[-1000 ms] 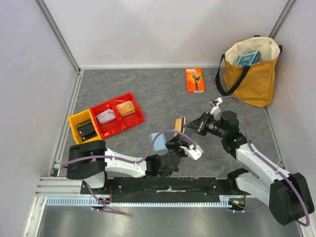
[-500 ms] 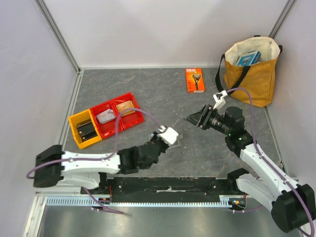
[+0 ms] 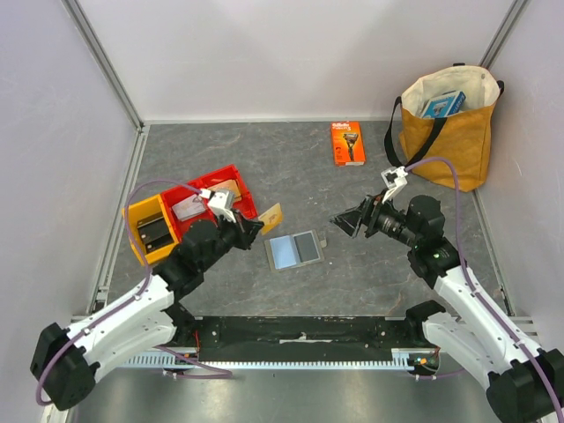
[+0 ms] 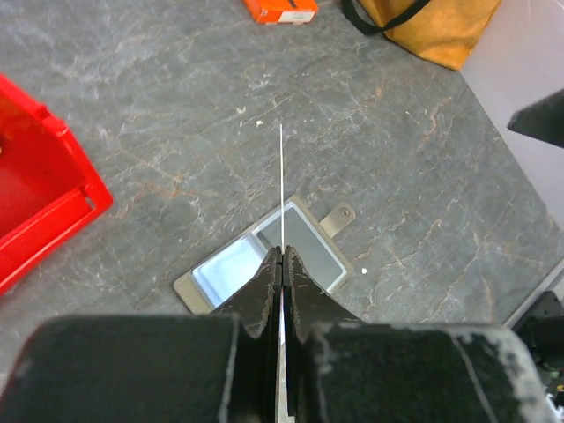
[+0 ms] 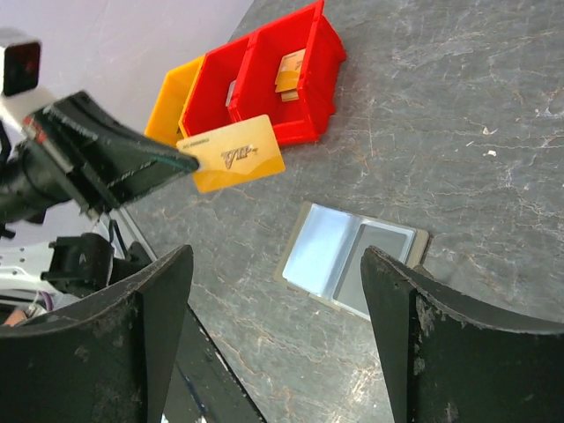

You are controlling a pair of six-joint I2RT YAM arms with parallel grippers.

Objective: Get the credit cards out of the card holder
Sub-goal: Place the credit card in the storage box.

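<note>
Top external view gives us the flat grey folding card holder (image 3: 294, 250), open on the grey veined tabletop (image 3: 264, 159), one half glossy pale blue, the other dark. Beside it, off the surface, we see the thin tan-orange plastic credit card (image 3: 270, 214). Pale walls (image 3: 291, 53) close the room. The left gripper (image 3: 253, 226) is clenched on that card's edge; the right gripper (image 3: 345, 220) stands released, empty, near the holder.

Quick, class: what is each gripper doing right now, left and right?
Left gripper: closed, holding the tan-orange credit card.
Right gripper: open, holding nothing.
</note>
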